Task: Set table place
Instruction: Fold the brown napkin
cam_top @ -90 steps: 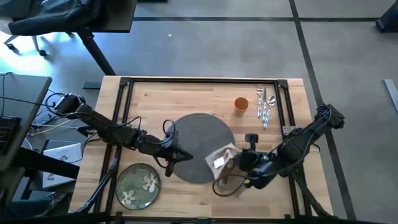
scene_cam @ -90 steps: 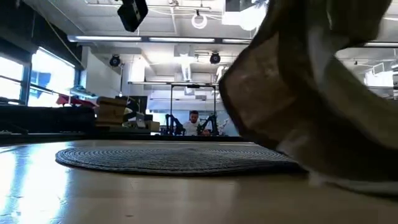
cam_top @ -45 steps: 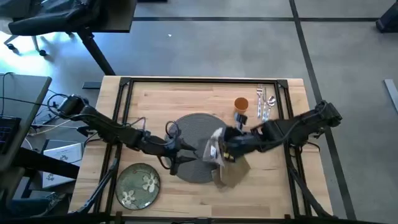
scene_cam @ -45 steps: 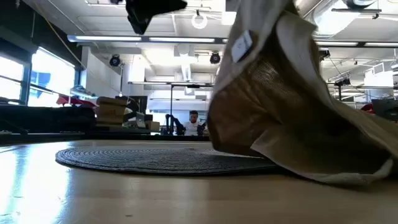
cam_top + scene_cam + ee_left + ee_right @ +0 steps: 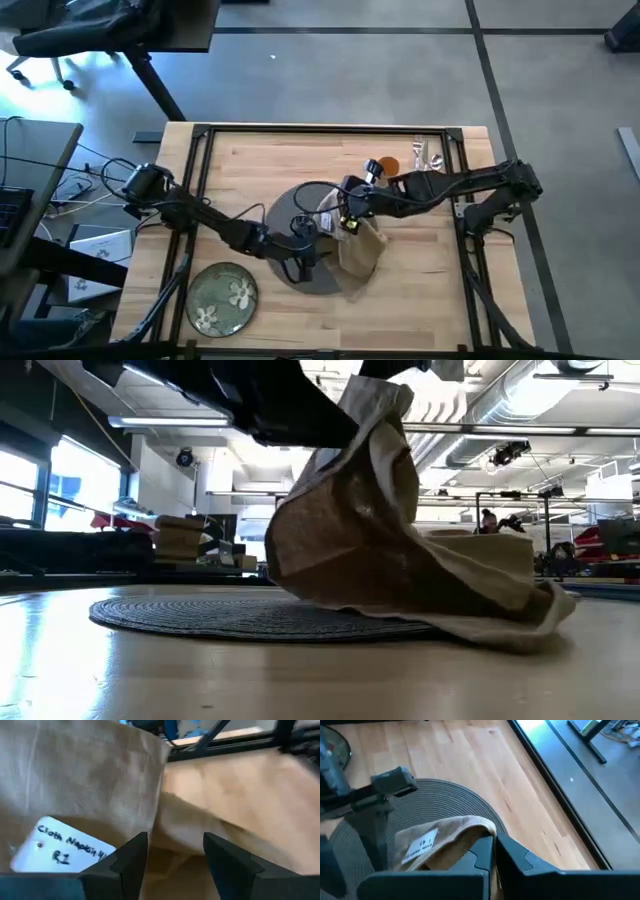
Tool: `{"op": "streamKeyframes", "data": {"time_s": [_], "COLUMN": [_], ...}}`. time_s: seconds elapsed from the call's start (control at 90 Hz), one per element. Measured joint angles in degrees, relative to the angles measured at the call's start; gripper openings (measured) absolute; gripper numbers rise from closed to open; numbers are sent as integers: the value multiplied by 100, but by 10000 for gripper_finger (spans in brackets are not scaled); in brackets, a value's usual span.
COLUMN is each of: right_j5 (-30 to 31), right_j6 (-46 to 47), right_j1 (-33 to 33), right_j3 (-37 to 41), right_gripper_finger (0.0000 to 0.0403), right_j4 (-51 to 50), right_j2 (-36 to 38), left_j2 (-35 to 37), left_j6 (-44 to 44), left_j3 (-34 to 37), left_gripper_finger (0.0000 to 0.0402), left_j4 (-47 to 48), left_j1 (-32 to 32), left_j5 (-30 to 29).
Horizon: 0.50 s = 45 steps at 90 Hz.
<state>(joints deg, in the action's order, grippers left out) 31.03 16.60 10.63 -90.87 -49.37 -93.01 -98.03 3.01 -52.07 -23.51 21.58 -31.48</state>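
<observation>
A tan cloth napkin [image 5: 360, 250] with a white label [image 5: 60, 845] hangs over the right part of the round dark-grey woven placemat [image 5: 300, 270]. My right gripper [image 5: 345, 208] is shut on its top. My left gripper [image 5: 308, 225] stands open over the placemat, close in front of the napkin [image 5: 100, 775]; whether it touches the cloth does not show. The green flowered plate [image 5: 222, 298] lies at the near left. An orange cup [image 5: 386, 164] and silver cutlery [image 5: 427, 158] sit at the far right, partly behind my right arm. My right gripper pinches the napkin's folded upper edge [image 5: 481, 831], next to the label, between its two shut fingers, coming from the table's right and slanting down. The cloth hangs slack below the fingers. Its lower end [image 5: 500, 625] lies on the table beside the placemat's rim.
A black metal frame [image 5: 320, 130] runs around the light-wood tabletop. Bare wood [image 5: 270, 160] lies between the placemat and the far edge. A grey desk with cables [image 5: 40, 190] stands to the left of the table.
My right gripper has gone up and toward the far and left edges, from the near right to over the placemat, keeping its hold. The napkin's top has risen while its lower end has trailed along the table. My left gripper has moved right, toward the napkin.
</observation>
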Motion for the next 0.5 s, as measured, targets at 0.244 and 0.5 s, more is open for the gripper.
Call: {"op": "streamKeyframes", "data": {"time_s": [0.244,0.5], "right_j5": [4,2], "right_j6": [-14,27], "right_j1": [-52,-48], "right_j3": [0,2], "right_gripper_finger": [0,0], "right_j4": [4,61], "right_j2": [-23,-28], "left_j2": [-297,-640], "left_j6": [922,971], "left_j3": [-395,-614], "left_gripper_finger": [176,176], "left_j4": [-35,-10], "left_j1": [145,-9], "left_j5": [-1088,-978]}}
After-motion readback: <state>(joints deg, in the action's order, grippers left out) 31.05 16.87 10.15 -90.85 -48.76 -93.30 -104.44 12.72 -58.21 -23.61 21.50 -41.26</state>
